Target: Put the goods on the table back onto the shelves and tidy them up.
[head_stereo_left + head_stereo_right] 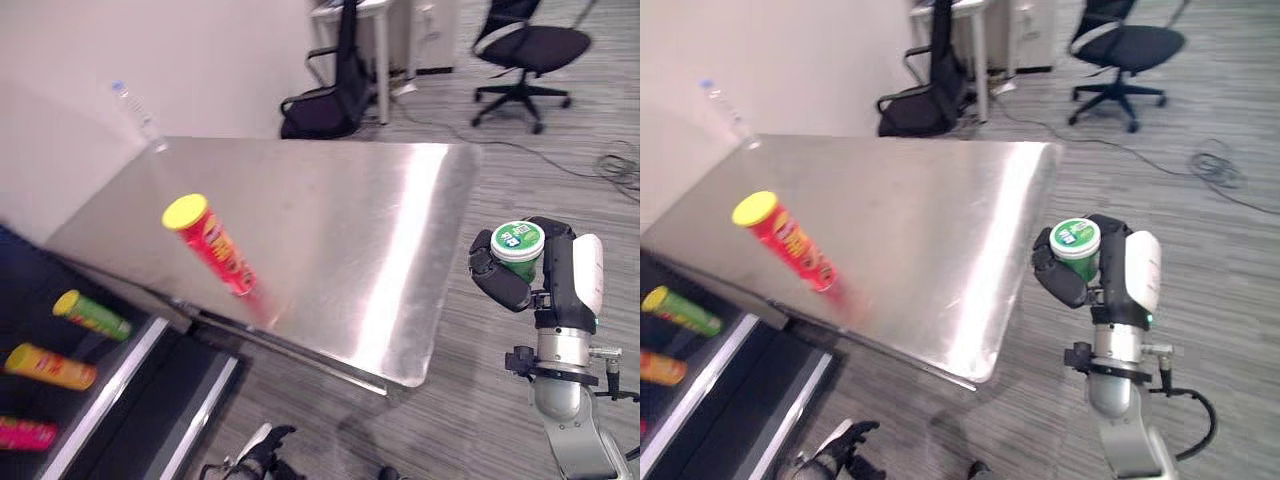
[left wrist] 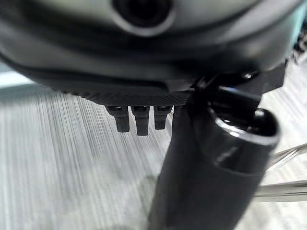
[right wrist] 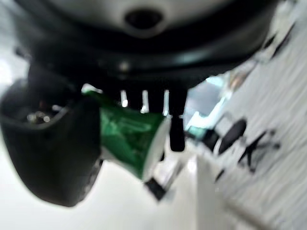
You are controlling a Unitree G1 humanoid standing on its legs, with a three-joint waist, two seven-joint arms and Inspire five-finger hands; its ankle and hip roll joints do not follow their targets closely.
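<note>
Holding: right hand [image 1: 545, 268] has its fingers curled round a green cup with a green-and-white lid [image 1: 518, 242], carried upright, off the right edge of the tabletop [image 1: 400, 220] and over the floor.
Right wrist view: confirms it, green cup [image 3: 129, 136] sits between thumb and fingers.
Key relation: shelves [image 1: 60, 350] lie at the far lower left; cup is on the opposite side, so the whole tabletop width sits between hand and target.
Left hand: [image 2: 136, 115] fingers hang straight and relaxed over the floor, grasping nothing.
Still on tabletop: red chip can with yellow lid [image 1: 210, 243], near the left edge, long axis running lid up-left to base down-right, nearer the shelves than the cup. Clear water bottle [image 1: 135, 110] at the far left corner.
On shelves already: green chip can [image 1: 92, 315], an orange-yellow can [image 1: 50, 367], a pink one [image 1: 25, 433], all standing upright.
In the way: the tabletop corner itself; I'd judge the robot must turn or step round it.
Around: black office chairs [image 1: 525, 45] behind, well apart.
</note>
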